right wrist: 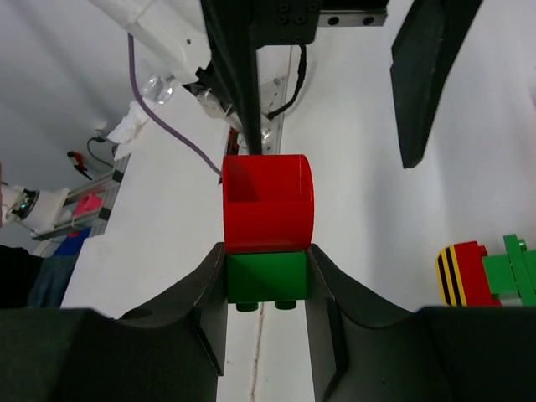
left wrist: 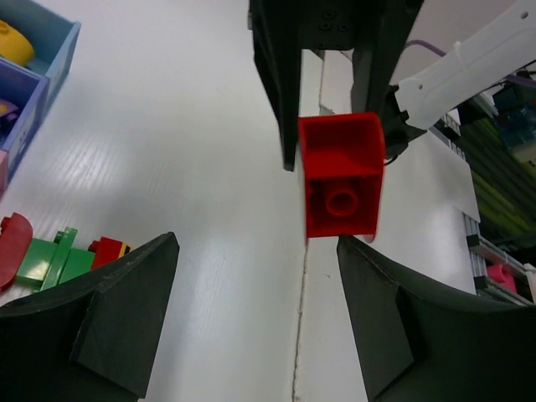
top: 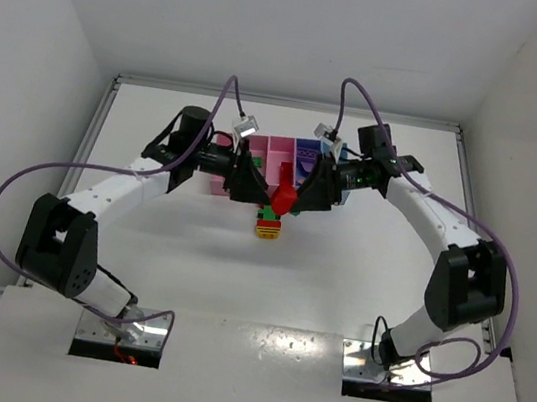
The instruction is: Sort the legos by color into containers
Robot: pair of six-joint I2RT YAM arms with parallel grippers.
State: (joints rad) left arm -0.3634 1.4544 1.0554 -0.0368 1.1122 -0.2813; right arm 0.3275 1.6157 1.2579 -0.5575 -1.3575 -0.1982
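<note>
Right end effector pinched green lego under red lego; left end effector spread, off-centre. Risk: lopsided closure levering stack loose onto bench.

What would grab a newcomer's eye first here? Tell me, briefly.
High over the table, the right tool, shut on a green brick capped by a red brick, meets the open left tool. A multicolour clump lies on the near side of the bins.

Top camera looks down from behind; close wrist cameras face each other, sharing the red-green lego.
</note>
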